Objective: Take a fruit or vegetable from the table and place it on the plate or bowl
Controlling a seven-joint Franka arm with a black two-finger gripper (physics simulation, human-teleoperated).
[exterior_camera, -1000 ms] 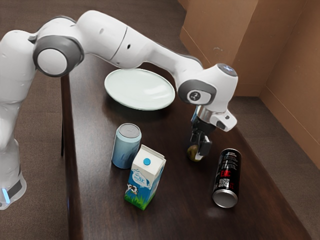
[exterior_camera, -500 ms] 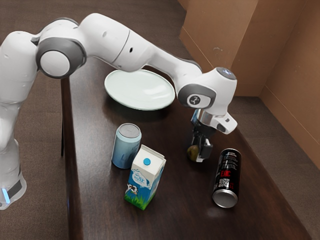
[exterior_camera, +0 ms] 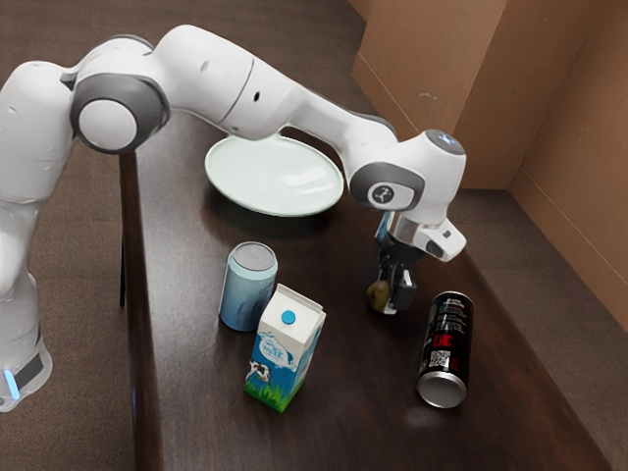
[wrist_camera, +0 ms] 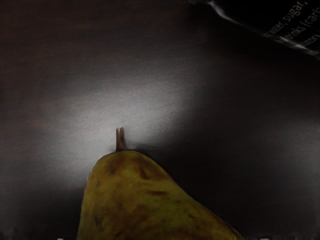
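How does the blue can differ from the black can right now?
The blue can stands upright; the black can lies on its side. The blue can is pale blue with no lettering to read; the black can carries red and white print. The blue can is beside the milk carton; the black can lies near the pear. Both rest on the table.

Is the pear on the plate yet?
No, the pear is down by the black can, well apart from the plate.
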